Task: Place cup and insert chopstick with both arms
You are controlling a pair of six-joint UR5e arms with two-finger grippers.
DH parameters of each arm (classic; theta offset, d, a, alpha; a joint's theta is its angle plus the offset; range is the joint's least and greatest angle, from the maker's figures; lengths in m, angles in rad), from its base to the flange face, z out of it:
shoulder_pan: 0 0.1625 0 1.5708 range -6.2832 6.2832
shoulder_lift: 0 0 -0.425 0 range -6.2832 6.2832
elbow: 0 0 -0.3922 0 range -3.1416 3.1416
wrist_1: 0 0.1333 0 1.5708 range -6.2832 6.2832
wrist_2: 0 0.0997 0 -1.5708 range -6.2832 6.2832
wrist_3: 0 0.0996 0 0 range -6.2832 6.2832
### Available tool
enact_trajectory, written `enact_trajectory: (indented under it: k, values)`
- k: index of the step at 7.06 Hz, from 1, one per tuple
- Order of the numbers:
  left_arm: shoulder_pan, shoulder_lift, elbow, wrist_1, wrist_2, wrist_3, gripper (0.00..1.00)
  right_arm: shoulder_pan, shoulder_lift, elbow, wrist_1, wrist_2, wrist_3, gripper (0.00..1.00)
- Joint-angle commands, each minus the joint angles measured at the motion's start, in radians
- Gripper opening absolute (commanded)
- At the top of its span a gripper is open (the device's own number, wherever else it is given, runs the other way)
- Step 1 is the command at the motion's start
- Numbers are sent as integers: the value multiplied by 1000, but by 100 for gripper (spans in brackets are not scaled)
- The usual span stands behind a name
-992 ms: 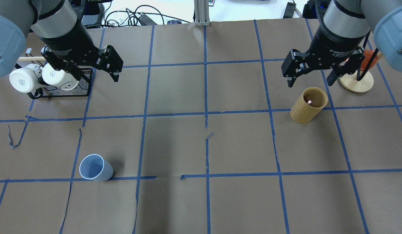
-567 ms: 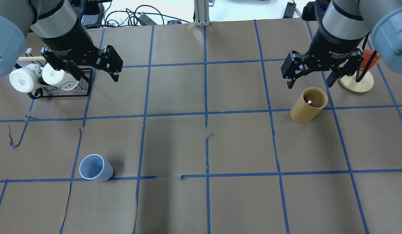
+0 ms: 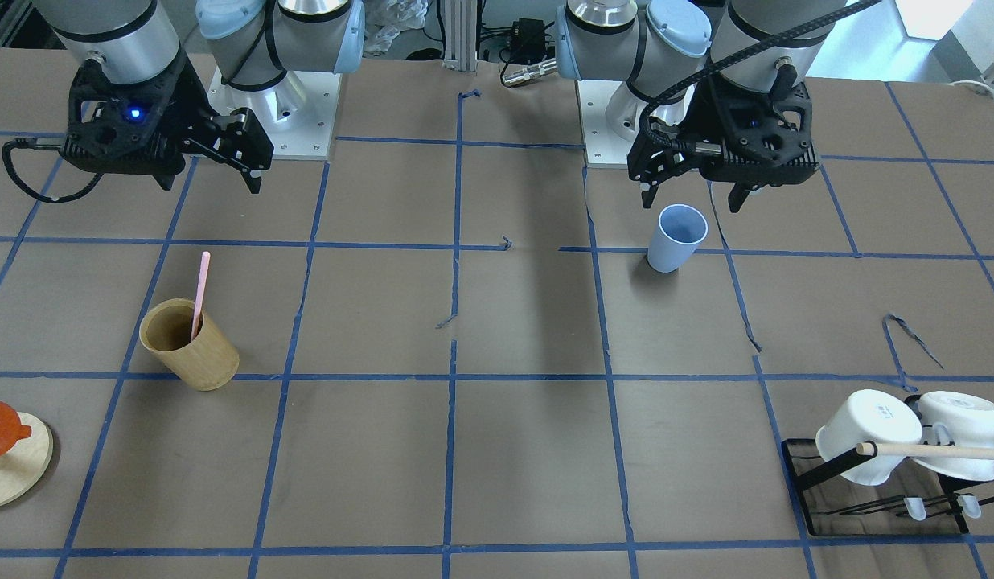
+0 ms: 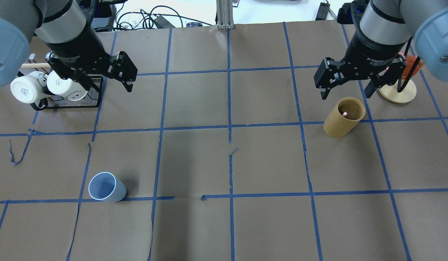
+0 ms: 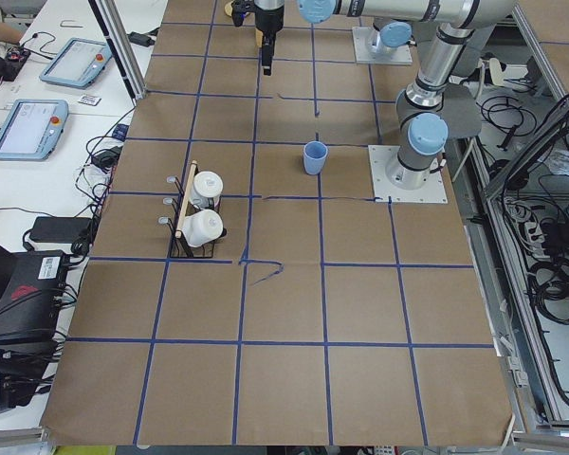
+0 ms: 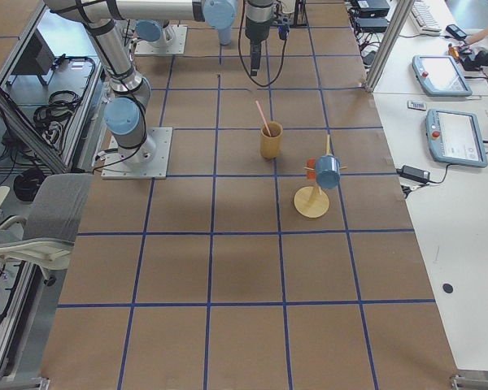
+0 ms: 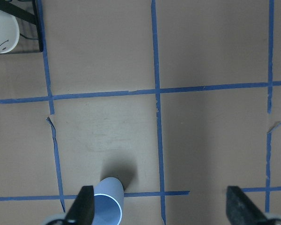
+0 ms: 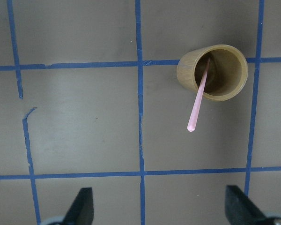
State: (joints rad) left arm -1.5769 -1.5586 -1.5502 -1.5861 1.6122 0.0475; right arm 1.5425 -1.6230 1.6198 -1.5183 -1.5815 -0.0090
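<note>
Both left claw point(image 3: 691, 199) and right claw point(image 4: 345, 94) hang open, well apart.

Six downward views, one shared table point(image 4: 195, 101)

Cup point(image 4: 106, 187) stands on the table point(image 4: 267, 163), in the robot's left half and towards the robot's edge. Rack point(image 4: 71, 106) sits farther out, at the left end, with two mugs point(image 4: 24, 90) hung on it. Holder point(image 4: 341, 119) stands in the right half, well apart from the cup. Chopstick point(image 3: 199, 289) leans inside the holder. Stand point(image 4: 399, 95) is near the holder, farther out and to its right.
</note>
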Motion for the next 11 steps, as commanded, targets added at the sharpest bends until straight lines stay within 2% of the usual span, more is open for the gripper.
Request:
enact_trajectory:
  k: [1,11]
  values:
    - [0,0,-1,0,0,0,100,1,0,0,1,0,1,100]
    - [0,2,-8,0,2,0,100,1,0,2,29,3,50,100]
